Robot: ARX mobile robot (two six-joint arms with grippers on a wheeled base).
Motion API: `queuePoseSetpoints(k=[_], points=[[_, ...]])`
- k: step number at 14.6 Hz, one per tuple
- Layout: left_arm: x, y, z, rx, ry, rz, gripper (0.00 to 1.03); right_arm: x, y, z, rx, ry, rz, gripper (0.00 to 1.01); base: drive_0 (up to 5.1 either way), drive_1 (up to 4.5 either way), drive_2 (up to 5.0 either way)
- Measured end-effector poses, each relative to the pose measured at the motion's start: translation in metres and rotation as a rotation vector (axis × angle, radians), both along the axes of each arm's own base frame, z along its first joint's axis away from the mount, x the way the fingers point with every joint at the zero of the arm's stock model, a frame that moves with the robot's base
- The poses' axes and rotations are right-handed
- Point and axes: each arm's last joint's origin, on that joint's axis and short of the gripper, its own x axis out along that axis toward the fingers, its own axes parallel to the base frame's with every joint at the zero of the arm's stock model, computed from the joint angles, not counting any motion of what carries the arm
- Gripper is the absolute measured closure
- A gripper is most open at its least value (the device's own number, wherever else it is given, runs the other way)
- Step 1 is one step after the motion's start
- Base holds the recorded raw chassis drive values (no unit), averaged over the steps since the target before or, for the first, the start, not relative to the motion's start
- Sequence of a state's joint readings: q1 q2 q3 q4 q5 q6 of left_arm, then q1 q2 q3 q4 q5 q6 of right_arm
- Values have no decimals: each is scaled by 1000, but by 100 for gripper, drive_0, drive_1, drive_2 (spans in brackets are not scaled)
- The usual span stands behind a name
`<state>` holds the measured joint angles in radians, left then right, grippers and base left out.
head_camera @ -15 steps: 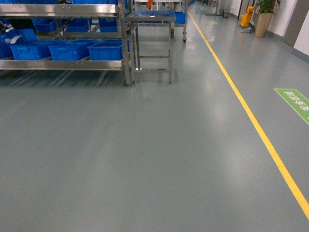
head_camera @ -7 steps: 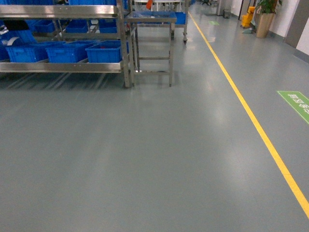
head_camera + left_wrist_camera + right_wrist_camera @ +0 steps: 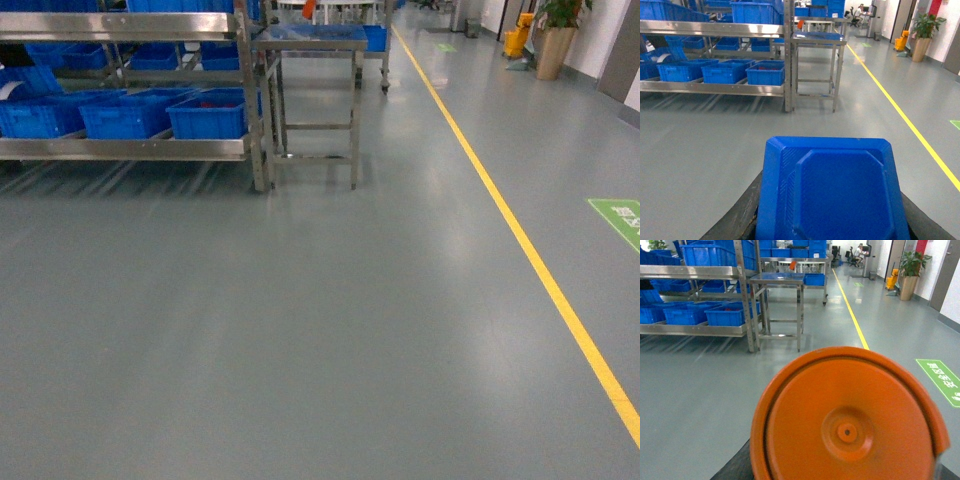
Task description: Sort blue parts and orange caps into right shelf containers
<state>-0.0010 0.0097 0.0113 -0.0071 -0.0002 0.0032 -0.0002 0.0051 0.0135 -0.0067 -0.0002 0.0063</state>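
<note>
Nearest the left wrist camera sits a blue part [image 3: 832,192], a flat, chamfered plastic piece filling the lower frame. The left pincer itself is hidden beneath it, so I cannot tell how far its jaws stand apart, though the part appears to be carried there. The right wrist camera is likewise filled by an orange cap [image 3: 847,420], round with a small centre boss; the right pincer is out of sight behind it and its opening cannot be told either.

Neither arm shows in the head view, only bare grey floor [image 3: 300,330] with a yellow line [image 3: 540,270] running away on the right. The step in hand looks like the drive toward the shelving, both pieces aboard, nothing yet dropped off.

Farther off, at the left, stands a steel shelf rack [image 3: 130,148] whose lower shelf carries the blue crates [image 3: 208,115] in a row; just beside its right end is a small steel table [image 3: 312,40]. The next move calls for closing on the rack, squaring up, then lifting each piece over a crate rim. A potted plant [image 3: 555,30] stands far right.
</note>
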Motion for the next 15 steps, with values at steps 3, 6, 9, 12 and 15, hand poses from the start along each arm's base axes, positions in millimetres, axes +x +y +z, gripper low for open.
queuePoseSetpoints(k=[3, 6, 9, 12, 15], points=[[0, 0, 0, 0, -1, 1, 61, 0, 0, 0, 0, -3, 0, 57, -4, 427, -434], [0, 0, 0, 0, -1, 0, 61, 0, 0, 0, 0, -1, 0, 57, -6, 424, -436], [0, 0, 0, 0, 1, 2, 61, 0, 0, 0, 0, 0, 0, 57, -11, 420, -441], [0, 0, 0, 0, -4, 0, 61, 0, 0, 0, 0, -5, 0, 57, -2, 428, -432], [0, 0, 0, 0, 0, 1, 61, 0, 0, 0, 0, 0, 0, 57, 0, 430, -430]])
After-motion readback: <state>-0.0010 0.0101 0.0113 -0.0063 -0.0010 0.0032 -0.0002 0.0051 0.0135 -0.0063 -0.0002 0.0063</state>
